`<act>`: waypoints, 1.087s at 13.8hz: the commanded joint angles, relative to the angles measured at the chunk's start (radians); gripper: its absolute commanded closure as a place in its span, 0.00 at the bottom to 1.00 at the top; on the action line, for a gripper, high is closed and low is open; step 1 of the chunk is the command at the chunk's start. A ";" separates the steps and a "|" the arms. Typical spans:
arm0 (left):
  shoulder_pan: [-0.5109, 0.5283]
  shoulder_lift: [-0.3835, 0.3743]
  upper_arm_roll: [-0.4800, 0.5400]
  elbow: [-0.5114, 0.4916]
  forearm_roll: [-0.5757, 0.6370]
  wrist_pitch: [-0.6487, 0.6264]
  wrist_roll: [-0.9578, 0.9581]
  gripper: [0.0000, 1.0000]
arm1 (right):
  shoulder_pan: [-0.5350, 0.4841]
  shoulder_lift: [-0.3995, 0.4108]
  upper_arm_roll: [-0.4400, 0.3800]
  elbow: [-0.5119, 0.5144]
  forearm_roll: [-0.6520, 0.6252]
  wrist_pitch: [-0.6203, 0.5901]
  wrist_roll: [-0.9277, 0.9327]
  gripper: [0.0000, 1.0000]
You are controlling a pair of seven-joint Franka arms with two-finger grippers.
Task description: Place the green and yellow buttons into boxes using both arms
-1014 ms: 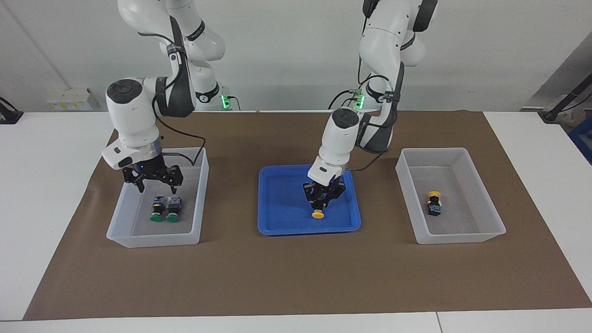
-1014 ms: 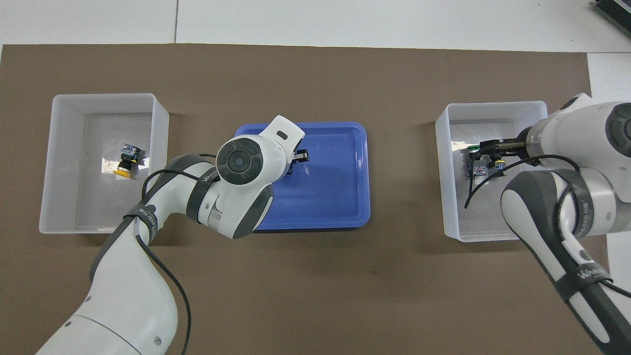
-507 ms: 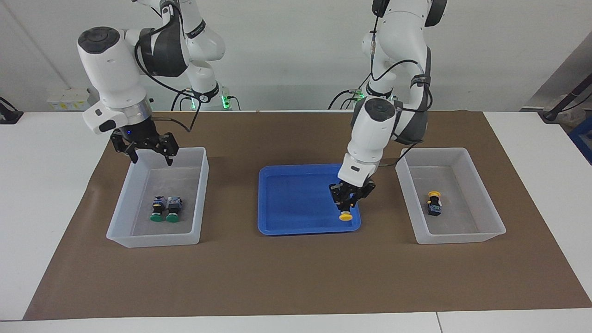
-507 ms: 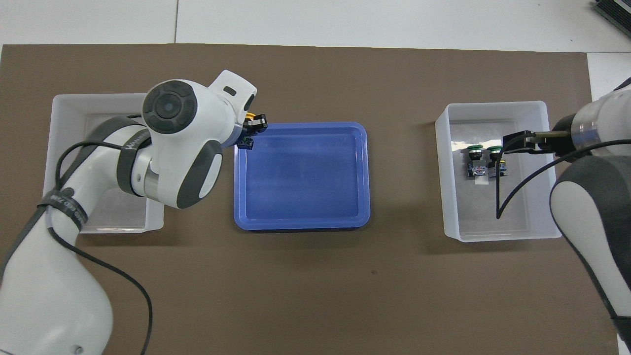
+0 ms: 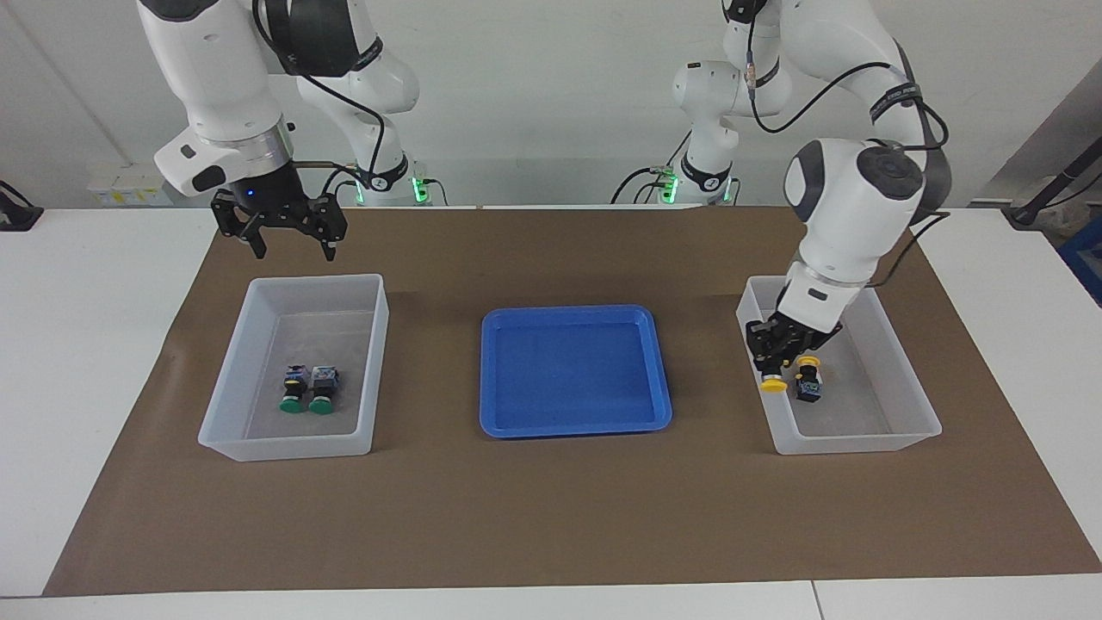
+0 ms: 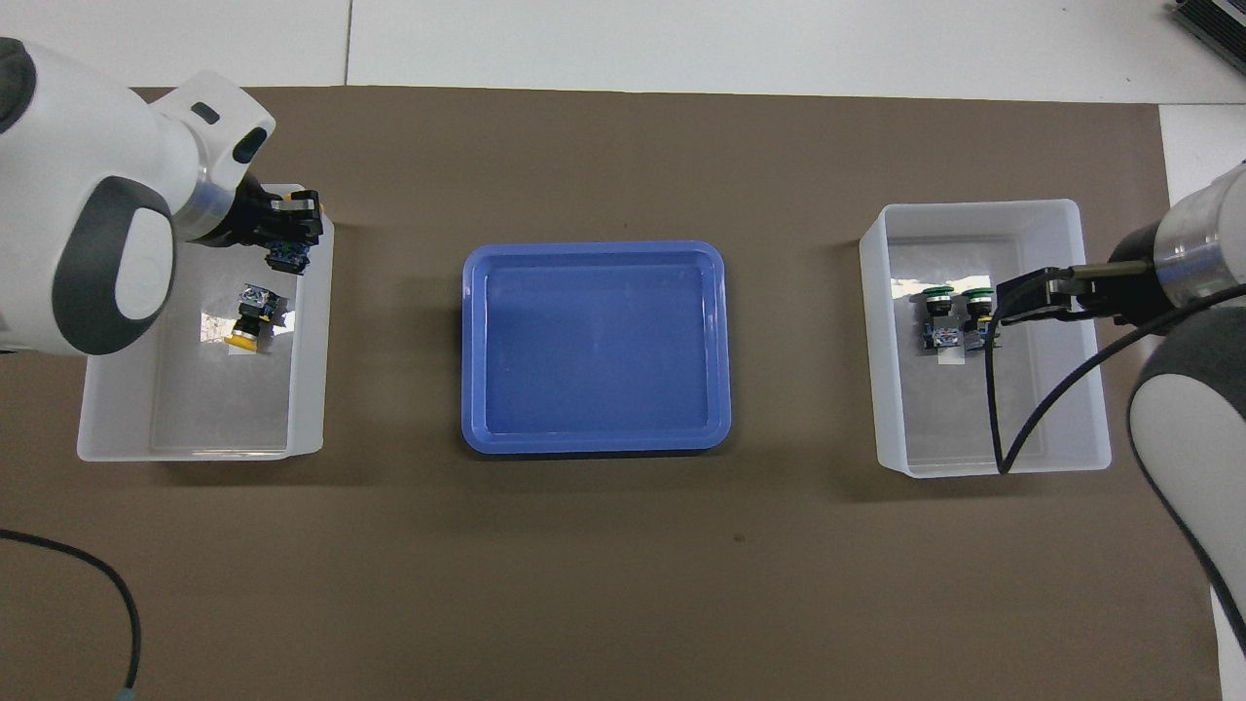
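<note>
Your left gripper [image 5: 779, 357], fingers clenched on the yellow button [image 5: 772, 385], hangs over the right-frame bin [image 5: 913, 430] to drop it; your right gripper [image 5: 288, 232] waits upper left, fingers released.

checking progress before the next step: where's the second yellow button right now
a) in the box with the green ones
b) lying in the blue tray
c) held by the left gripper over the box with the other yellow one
c: the left gripper holds the yellow button over the box where the other yellow button lies; the blue tray holds nothing.

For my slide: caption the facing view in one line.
Left claw lowers a yellow button into its box; right claw hangs open above the green buttons' box.
</note>
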 commanded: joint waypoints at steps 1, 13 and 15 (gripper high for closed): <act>0.073 -0.001 -0.006 0.014 -0.009 -0.040 0.123 1.00 | -0.016 -0.014 0.009 0.002 0.017 -0.042 -0.026 0.00; 0.226 -0.074 0.008 -0.287 0.040 0.219 0.329 1.00 | -0.028 -0.028 0.006 -0.023 0.063 -0.066 -0.009 0.00; 0.245 -0.062 0.008 -0.314 0.040 0.274 0.329 1.00 | -0.028 -0.028 0.003 -0.024 0.063 -0.051 -0.010 0.00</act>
